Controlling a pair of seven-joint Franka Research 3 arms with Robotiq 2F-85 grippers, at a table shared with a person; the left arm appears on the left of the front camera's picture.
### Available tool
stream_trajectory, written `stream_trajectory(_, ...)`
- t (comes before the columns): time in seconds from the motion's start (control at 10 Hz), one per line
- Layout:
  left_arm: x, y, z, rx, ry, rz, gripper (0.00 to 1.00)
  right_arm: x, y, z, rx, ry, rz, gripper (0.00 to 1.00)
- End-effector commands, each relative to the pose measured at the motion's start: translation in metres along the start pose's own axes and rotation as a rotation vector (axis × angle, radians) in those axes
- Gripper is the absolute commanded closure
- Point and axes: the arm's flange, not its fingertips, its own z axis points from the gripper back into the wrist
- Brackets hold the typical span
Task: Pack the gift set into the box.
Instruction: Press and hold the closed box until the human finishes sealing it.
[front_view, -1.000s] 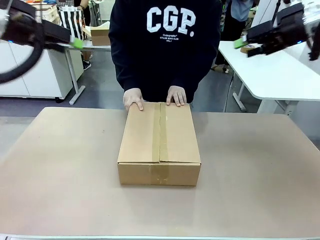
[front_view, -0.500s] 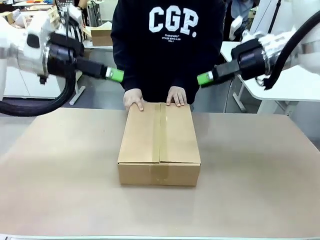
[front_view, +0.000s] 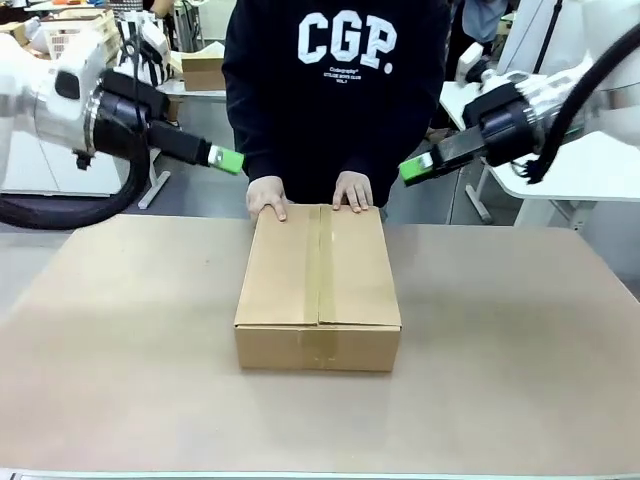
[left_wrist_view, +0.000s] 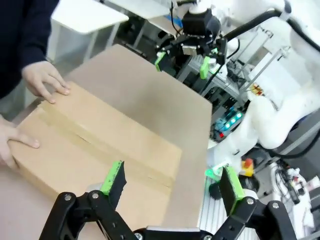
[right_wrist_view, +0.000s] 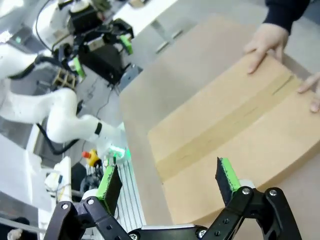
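The box (front_view: 318, 285) lies in the middle of the table, its top flaps shut with a tape strip along the seam. A person's hands (front_view: 266, 197) rest on its far edge. My left gripper (front_view: 226, 159) hangs in the air above and to the left of the box's far end, and my right gripper (front_view: 416, 168) mirrors it on the right. In the left wrist view, the left gripper (left_wrist_view: 172, 180) stands open over the box (left_wrist_view: 100, 140). The right gripper (right_wrist_view: 167, 179) is open too, above the box (right_wrist_view: 235, 135). The gift set is out of view.
The brown table (front_view: 120, 350) has bare room on both sides of the box and in front of it. The person stands close against the far edge. White tables (front_view: 540, 150) and clutter stand farther back.
Both arms have swung in from the upper corners toward the person's sides, then eased slightly outward. The box and the person's hands have not moved.
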Motion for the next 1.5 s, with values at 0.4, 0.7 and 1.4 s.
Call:
stream_trajectory(0.4,-0.078,0.049,-0.081,-0.147,-0.019,-0.011,0.0,-0.026,-0.048,-0.123,0.05,0.188,0.528,0.0)
stream_trajectory(0.7,-0.063,0.045,-0.069,-0.024,0.03,-0.135,0.0,-0.019,-0.042,-0.086,0.034,0.127,0.44,0.0)
stream_trajectory(1.4,-0.106,0.057,-0.122,0.017,0.066,-0.616,0.0,-0.043,-0.076,-0.13,-0.029,0.094,0.612,0.0)
